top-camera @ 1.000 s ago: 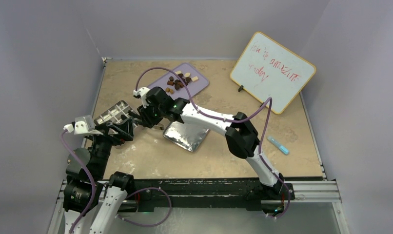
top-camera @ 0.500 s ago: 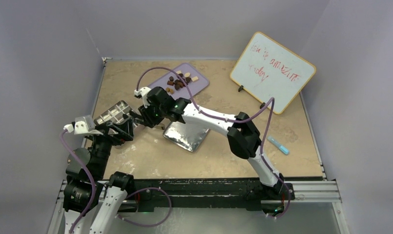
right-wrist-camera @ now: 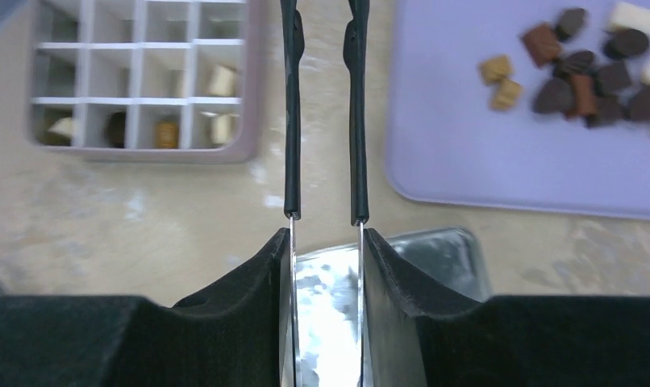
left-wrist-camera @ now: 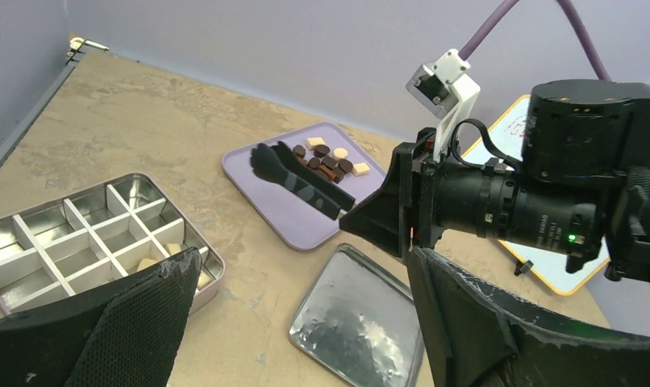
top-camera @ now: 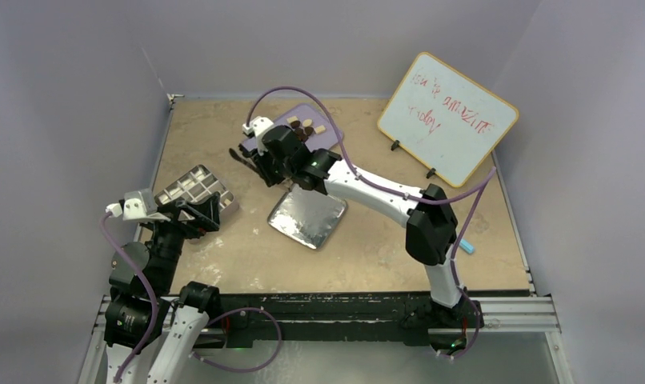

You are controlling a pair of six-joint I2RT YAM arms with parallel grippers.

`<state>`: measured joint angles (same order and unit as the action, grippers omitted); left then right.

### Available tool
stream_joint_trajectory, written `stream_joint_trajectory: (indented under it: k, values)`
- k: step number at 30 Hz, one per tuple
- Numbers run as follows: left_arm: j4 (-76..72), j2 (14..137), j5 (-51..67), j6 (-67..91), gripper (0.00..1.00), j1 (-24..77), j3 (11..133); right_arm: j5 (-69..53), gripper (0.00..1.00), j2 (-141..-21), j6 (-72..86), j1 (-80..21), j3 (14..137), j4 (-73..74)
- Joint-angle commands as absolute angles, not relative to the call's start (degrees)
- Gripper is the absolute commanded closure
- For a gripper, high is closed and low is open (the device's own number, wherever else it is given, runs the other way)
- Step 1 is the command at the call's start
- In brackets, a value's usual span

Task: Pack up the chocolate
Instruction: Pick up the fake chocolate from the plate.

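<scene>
Reaching far forward, right pincer (top-camera: 251, 160) partly shut on black-tipped tongs, between the divided tin and the lilac tray (top-camera: 323, 148), short of the chocolate (top-camera: 303, 126).

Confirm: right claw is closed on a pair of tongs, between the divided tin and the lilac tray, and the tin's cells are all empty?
Not quite: the tin is not all empty. The right wrist view shows several chocolates already sitting in its cells. The rest holds: the right claw is closed on a pair of tongs, between the tin and the lilac tray.
</scene>
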<state>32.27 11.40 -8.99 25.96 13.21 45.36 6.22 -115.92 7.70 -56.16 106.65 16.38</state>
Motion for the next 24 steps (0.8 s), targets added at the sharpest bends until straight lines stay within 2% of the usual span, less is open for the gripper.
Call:
stream_joint_trajectory:
  k: [1,12,24]
  values:
    - [31.0,11.9,-8.2,26.1,0.02,13.1,45.2,14.5,0.64,-114.2,5.7,-53.0,103.4,17.2]
    - [31.0,12.0,-8.2,26.2,0.02,13.1,45.0,14.6,0.63,-116.5,6.1,-47.1,102.1,17.2]
    - [31.1,12.3,-7.8,26.2,0.02,13.1,45.1,15.5,0.63,-120.2,5.4,-46.8,104.3,17.6]
